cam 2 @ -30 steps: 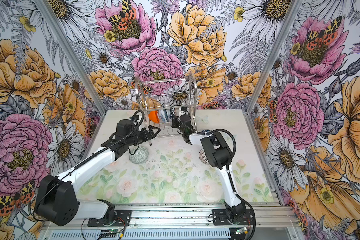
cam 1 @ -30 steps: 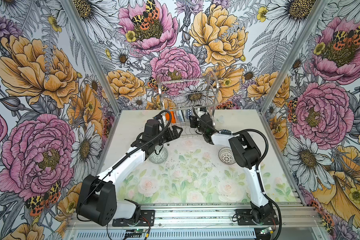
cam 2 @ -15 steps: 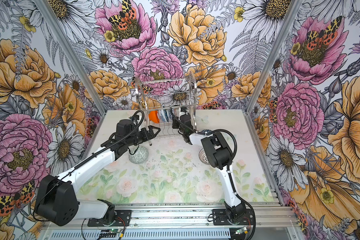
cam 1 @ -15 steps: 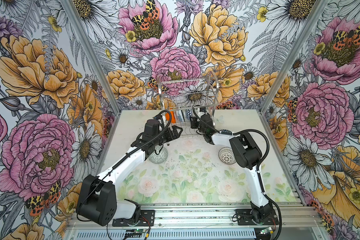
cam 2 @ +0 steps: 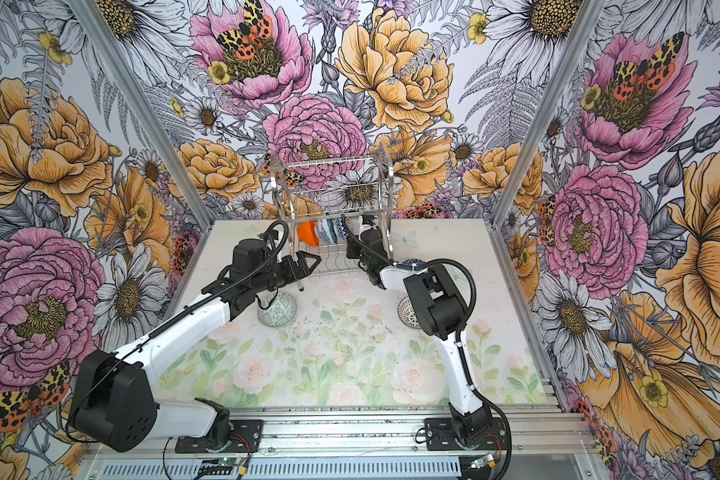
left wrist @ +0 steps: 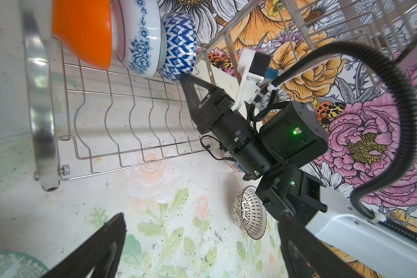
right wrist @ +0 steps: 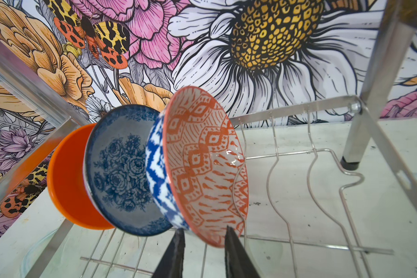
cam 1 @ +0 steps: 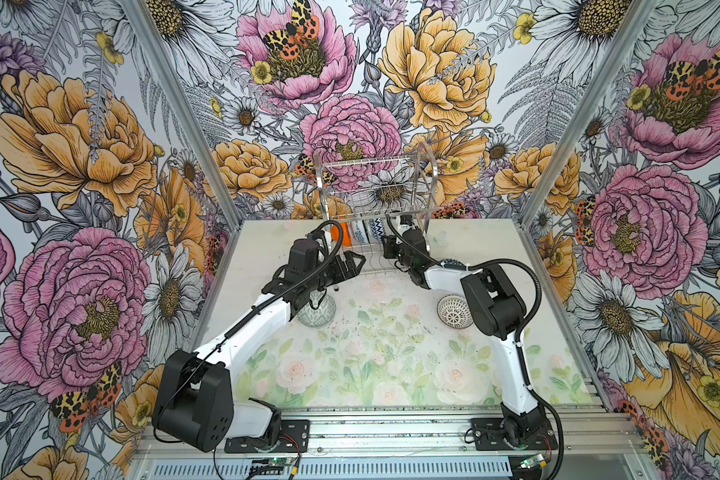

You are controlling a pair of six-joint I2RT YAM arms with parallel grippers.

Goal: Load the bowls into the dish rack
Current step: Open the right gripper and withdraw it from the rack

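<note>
The dish rack (cam 1: 375, 195) stands at the back of the table. On its lower tier three bowls stand on edge: an orange one (right wrist: 68, 178), a blue floral one (right wrist: 121, 173), and one that is blue outside and orange-white inside (right wrist: 202, 163). My right gripper (right wrist: 204, 229) reaches into the rack, its fingertips pressed on either side of that last bowl's lower rim. My left gripper (left wrist: 202, 214) hovers wide open and empty by the rack's front left leg. Below it a grey-green bowl (cam 1: 316, 313) sits on the table, and a black-white bowl (cam 1: 454, 311) lies by the right arm.
A further bowl with a blue rim (cam 1: 449, 262) sits on the table behind the right forearm, mostly hidden. The rack's upper tier (cam 2: 333, 166) holds nothing. The rack's steel side band (left wrist: 39, 96) is close to my left gripper. Flowered walls enclose the table on three sides.
</note>
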